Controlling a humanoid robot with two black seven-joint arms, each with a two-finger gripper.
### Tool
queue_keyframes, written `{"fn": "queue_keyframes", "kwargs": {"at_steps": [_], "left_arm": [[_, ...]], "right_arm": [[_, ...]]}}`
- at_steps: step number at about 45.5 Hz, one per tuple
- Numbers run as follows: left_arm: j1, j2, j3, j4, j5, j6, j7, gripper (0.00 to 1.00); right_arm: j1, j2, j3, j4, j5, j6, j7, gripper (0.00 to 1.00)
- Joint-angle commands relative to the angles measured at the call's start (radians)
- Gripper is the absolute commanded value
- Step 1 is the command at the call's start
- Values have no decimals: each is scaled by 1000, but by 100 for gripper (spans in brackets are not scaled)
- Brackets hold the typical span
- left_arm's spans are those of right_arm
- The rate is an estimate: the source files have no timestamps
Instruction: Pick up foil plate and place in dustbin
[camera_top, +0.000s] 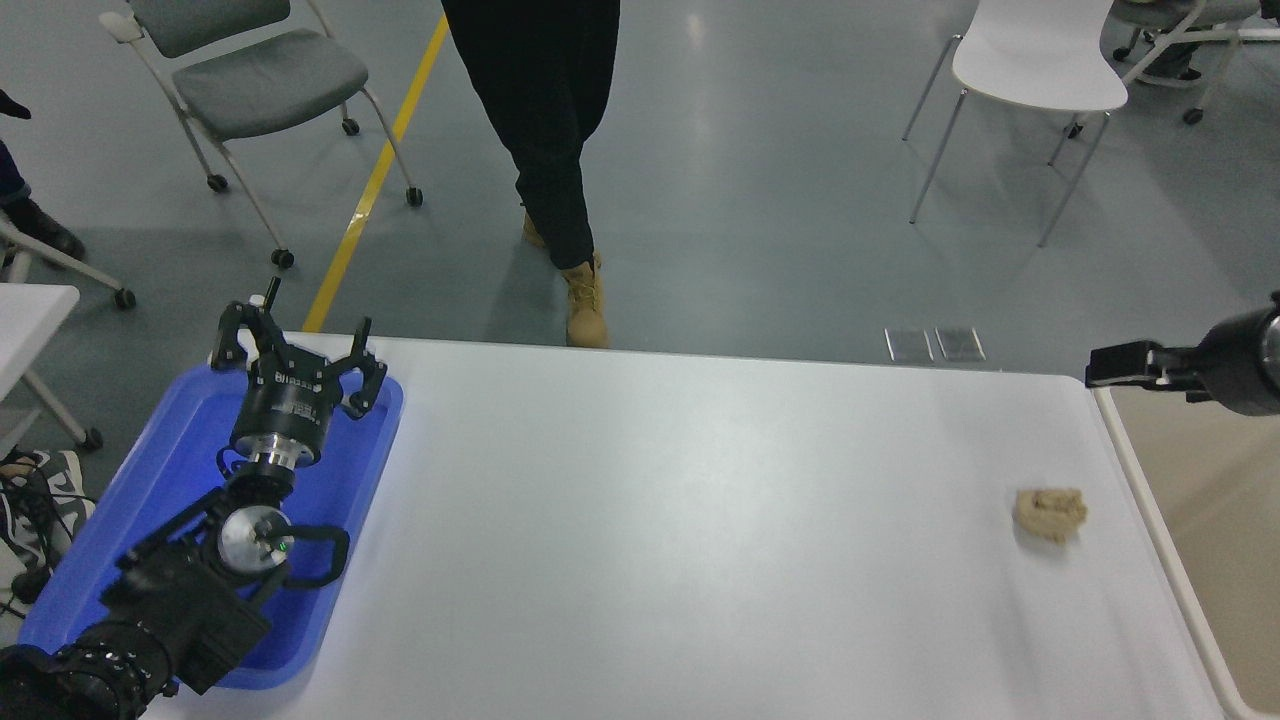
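Head view: left gripper (290, 350) parked over blue tray (150, 490), fingers spread. Right gripper (1125, 365) above dustbin (1150, 510) rim, fingers' state unclear. Foil plate not visible. Risk: arm swinging back could knock paper wad (1048, 514) off desk (680, 540).

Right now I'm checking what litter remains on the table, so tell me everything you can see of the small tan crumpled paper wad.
The small tan crumpled paper wad is a lumpy, wrinkled ball, apparently of brownish paper. It lies alone on the white table near its right edge, close to the beige dustbin with the thin white rim but outside it. Nothing but the tabletop touches it.
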Motion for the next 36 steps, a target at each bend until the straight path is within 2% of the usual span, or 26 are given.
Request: {"fn": "queue_keyframes", "kwargs": {"at_steps": [1, 9, 12, 16, 18, 25, 36], "left_arm": [[0, 0, 0, 0, 0, 1, 0, 100], [0, 0, 0, 0, 0, 1, -1, 100], [0, 0, 0, 0, 0, 1, -1, 100], [0, 0, 0, 0, 0, 1, -1, 100], [0, 0, 0, 0, 0, 1, -1, 100], [2, 0, 0, 0, 0, 1, -1, 100], [0, 0, 0, 1, -2, 1, -1, 100]], "right_arm": [[175, 181, -46, 119, 152, 141, 4, 100], [239, 257, 3, 127, 265, 322, 16, 100], [267, 296, 13, 128, 306, 389, 42, 100], [272, 334, 37, 119, 365, 415, 97, 100], [272, 351, 40, 117, 366, 425, 106, 100], [270, 411, 57, 120, 377, 440, 108, 100], [273, 397, 42, 119, 377, 448, 108, 100]]}}
